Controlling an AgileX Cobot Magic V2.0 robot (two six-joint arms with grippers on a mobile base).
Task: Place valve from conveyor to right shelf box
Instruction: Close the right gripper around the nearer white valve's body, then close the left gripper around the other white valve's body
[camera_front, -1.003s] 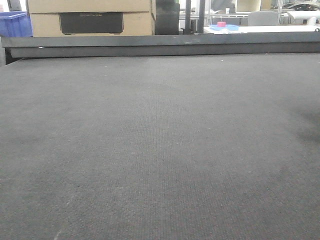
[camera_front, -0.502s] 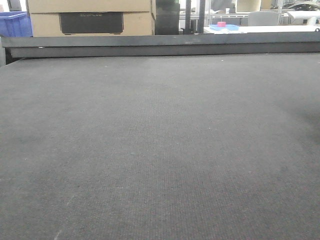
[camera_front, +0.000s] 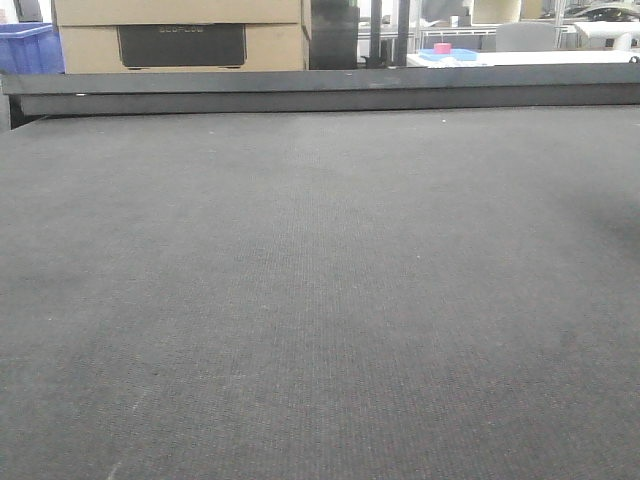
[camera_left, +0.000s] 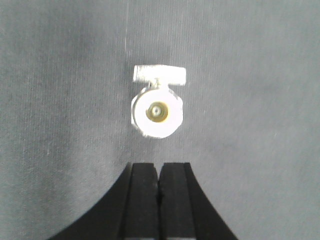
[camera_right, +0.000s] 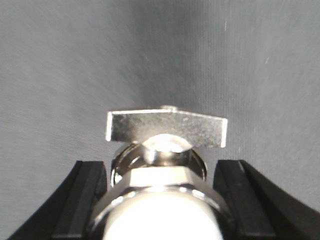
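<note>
Early stage: the valve is held between the clamped fingers of the right end effector. The left end effector is clenched, empty. Shelf-box delivery remains.

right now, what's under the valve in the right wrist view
Only the grey conveyor shows around the valve, which is held by the right gripper. The patch directly beneath is covered by the valve's own body, so contact cannot be seen.
</note>
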